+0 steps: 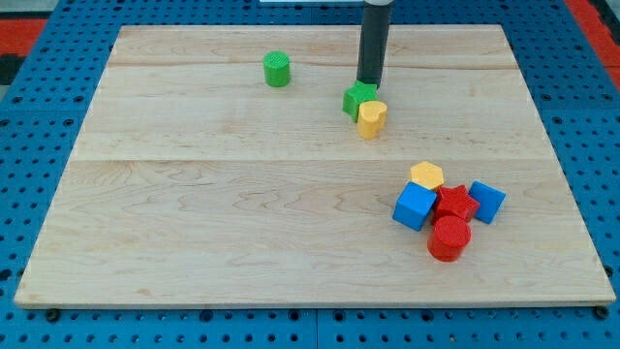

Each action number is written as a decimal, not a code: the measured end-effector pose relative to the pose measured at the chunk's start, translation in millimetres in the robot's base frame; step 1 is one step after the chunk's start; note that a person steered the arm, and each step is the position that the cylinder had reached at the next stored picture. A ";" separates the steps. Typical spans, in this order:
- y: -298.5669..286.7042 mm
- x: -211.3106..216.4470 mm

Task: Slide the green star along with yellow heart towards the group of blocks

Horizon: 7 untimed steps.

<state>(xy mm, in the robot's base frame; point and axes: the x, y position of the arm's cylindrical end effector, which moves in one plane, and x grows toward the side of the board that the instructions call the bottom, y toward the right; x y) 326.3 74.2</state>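
Note:
The green star [357, 98] lies in the upper middle of the wooden board, with the yellow heart [371, 117] touching its lower right side. My tip [368, 82] stands right at the star's top edge, touching or nearly touching it. The group of blocks sits at the view's lower right: a yellow hexagon [426, 175], a blue cube [415, 206], a red star [454, 203], a second blue block [487, 201] and a red cylinder [449, 238], all packed close together.
A green cylinder [277, 69] stands alone near the view's top, left of my tip. The wooden board [194, 194] lies on a blue perforated base, its edges visible on all sides.

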 end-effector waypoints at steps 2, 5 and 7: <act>-11.6 35.0; -30.4 98.6; -7.9 145.1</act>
